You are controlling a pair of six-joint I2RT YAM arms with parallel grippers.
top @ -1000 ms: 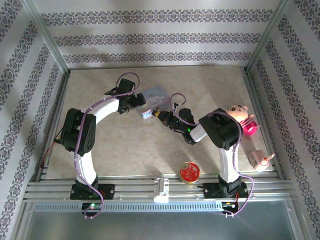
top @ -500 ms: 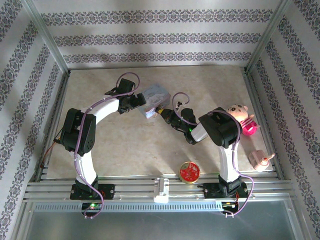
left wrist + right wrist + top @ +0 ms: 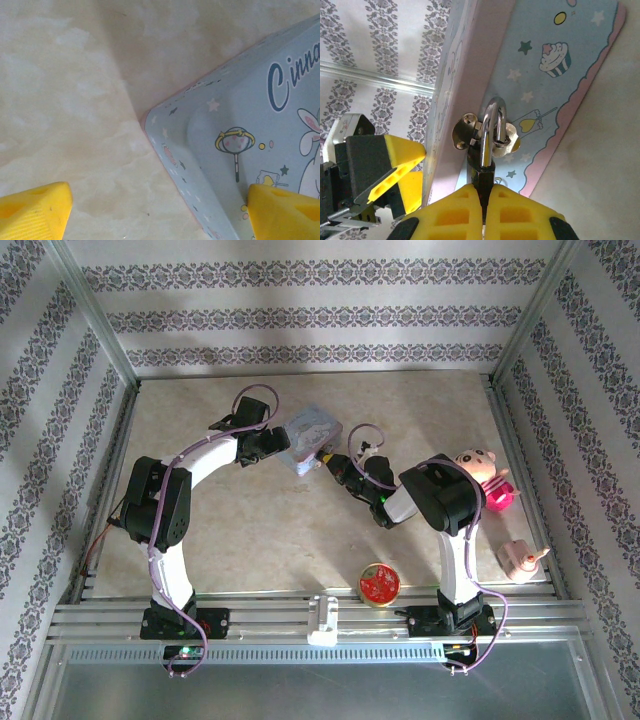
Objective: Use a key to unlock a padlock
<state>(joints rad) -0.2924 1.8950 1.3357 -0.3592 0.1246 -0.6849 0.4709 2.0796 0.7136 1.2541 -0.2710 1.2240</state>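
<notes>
From above, the pastel blue picture-printed tin (image 3: 315, 428) sits mid-table (image 3: 250, 540), nearer the far edge than the near one. And there's movement. The right gripper (image 3: 332, 462) has crept toward the far edge over the last second, and the tin's near corner has shifted with it. To my eye the right arm is tugging at the tin's fastening and dragging the whole tin along. That is bad news for the unlocking unless something braces it. The left gripper (image 3: 280, 448) hovers open over the tin's left corner, just where a brace should go.

Over to the left wrist: the yellow fingertips (image 3: 35, 212) are spread wide. One is over bare table and the other over the lid, with the tin's corner between them. Nothing is grasped, and the hand is released.

Now the right wrist, and here's the prize. The tiny dark-bodied padlock (image 3: 486, 150) hangs with its silvery shackle threaded through the small metal hasp (image 3: 468, 131) on the tin's side. The shackle looks closed, so it is not yet unlocked. The right gripper's two yellow fingers are clenched together on the dark body, right at their tips. The left gripper's finger waits just beyond the tin's wall.
</notes>
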